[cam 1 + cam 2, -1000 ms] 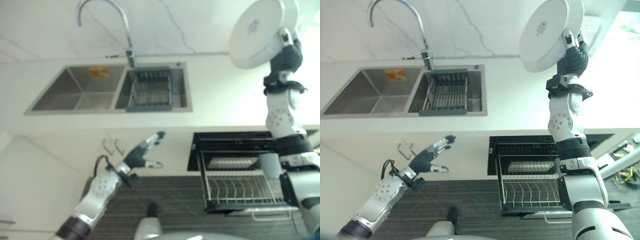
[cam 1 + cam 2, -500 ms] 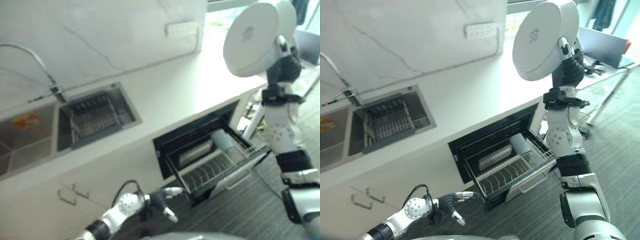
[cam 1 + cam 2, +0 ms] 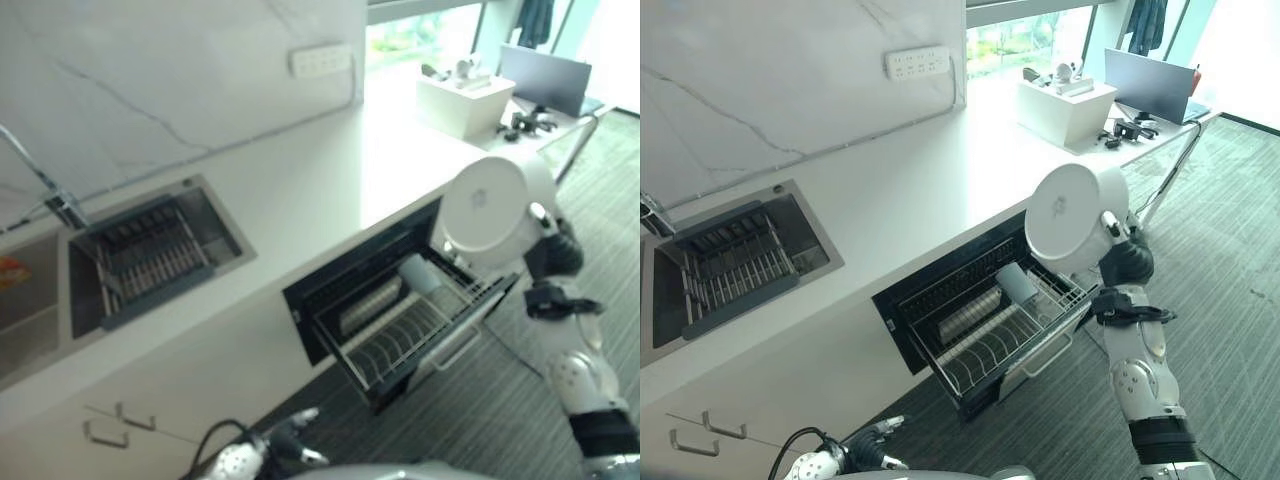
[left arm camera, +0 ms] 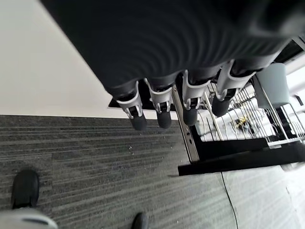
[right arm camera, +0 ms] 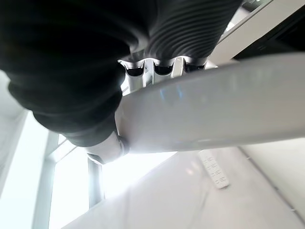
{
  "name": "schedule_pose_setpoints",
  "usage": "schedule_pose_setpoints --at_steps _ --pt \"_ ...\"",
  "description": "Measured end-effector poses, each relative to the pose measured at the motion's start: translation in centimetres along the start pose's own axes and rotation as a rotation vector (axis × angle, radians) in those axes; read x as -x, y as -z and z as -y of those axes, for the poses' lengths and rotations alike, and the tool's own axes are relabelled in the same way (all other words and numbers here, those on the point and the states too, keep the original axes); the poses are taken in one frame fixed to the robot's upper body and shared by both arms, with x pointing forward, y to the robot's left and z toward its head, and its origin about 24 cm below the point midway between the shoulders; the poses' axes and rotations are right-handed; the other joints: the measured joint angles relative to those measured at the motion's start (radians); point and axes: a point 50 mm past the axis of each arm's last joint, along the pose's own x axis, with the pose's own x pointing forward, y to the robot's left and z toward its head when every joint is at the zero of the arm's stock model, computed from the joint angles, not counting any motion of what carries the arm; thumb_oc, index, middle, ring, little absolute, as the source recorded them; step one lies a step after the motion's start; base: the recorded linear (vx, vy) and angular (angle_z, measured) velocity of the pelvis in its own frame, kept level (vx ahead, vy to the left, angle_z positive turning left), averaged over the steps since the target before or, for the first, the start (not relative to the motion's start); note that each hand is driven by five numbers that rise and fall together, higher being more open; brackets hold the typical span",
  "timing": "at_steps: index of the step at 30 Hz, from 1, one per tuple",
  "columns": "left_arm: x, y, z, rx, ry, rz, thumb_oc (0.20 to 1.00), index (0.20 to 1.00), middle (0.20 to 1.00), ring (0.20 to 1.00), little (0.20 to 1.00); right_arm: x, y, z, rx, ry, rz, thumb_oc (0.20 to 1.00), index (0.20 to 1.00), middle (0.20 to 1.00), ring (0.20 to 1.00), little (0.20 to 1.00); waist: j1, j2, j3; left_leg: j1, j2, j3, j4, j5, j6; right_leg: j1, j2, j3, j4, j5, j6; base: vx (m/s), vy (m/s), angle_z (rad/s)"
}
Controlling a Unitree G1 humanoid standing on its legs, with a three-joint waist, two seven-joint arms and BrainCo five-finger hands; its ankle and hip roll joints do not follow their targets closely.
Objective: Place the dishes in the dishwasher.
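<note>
Right eye view: your right hand (image 3: 1124,262) grips the white plate (image 3: 1068,219) on edge, just above the dishwasher rack (image 3: 992,338); left hand (image 4: 162,102) hangs low, fingers relaxed.

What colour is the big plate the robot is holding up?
The plate is white, held in the right hand. It shows best in the right eye view.
</note>
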Motion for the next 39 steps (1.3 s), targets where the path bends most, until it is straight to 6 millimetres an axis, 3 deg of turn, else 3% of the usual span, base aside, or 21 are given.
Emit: schedule_pose_setpoints --at_steps 5,16,20,23,26,34,39 --pt "0.3 -0.1 0.1 0.02 -0.019 0.017 1.0 1.0 1.0 1.0 1.0 2.1 3.4 2.0 -0.045 0.088 -0.108 0.2 0.2 0.2 0.2 0.2 0.006 0.012 0.009 -0.008 0.0 -0.007 0.0 0.0 0.0 -0.003 -0.001 -0.01 0.0 -0.002 0.003 0.02 0.001 0.03" --pt "0.4 0.1 0.0 0.027 -0.058 0.01 1.0 1.0 1.0 1.0 1.0 2.3 6.3 4.0 0.008 0.149 -0.238 0.2 0.2 0.2 0.2 0.2 0.061 0.058 0.068 -0.041 -0.024 -0.041 0.003 -0.001 0.003 -0.013 -0.02 -0.044 0.006 0.001 0.0 0.02 0.04 0.09" --pt "0.6 0.3 -0.2 0.024 -0.064 0.003 1.0 1.0 1.0 1.0 1.0 1.9 7.1 3.5 0.051 0.118 -0.276 0.2 0.2 0.2 0.2 0.2 0.091 0.053 0.091 -0.041 -0.041 -0.063 0.007 -0.004 0.009 -0.004 -0.035 -0.057 0.006 0.0 0.002 0.04 0.052 0.1" --pt "0.5 0.0 -0.8 0.009 -0.071 0.011 1.0 1.0 1.0 1.0 1.0 1.0 7.6 3.1 0.089 0.095 -0.297 0.2 0.2 0.2 0.2 0.2 0.114 0.03 0.111 -0.041 -0.042 -0.08 0.006 -0.003 0.01 0.007 -0.035 -0.074 0.006 -0.003 0.004 0.05 0.031 0.17" --pt "0.5 0.0 -1.0 0.007 -0.073 0.013 1.0 1.0 1.0 1.0 1.0 0.0 7.5 3.3 0.117 0.103 -0.296 0.2 0.2 0.2 0.2 0.2 0.123 0.034 0.118 -0.043 -0.043 -0.09 0.007 -0.002 0.011 0.012 -0.034 -0.083 0.006 -0.004 0.004 0.0 0.041 0.09" --pt "-0.6 -2.4 -2.2 -0.048 -0.071 0.087 1.0 1.0 1.0 1.0 1.0 -3.6 5.6 3.8 0.272 0.134 -0.271 0.2 0.2 0.2 0.2 0.2 0.145 0.081 0.195 -0.079 -0.047 -0.118 0.007 0.018 0.02 -0.014 -0.034 -0.106 0.025 -0.005 0.003 -0.05 0.058 0.1" --pt "-1.4 -4.5 -4.2 -0.05 -0.121 0.158 1.0 1.0 1.0 1.0 1.0 -6.4 1.2 5.6 0.56 0.177 -0.229 0.2 0.2 0.2 0.2 0.2 0.151 0.124 0.283 -0.127 -0.053 -0.138 0.007 0.038 0.033 -0.067 -0.04 -0.119 0.063 -0.007 0.002 -0.13 0.056 0.11"
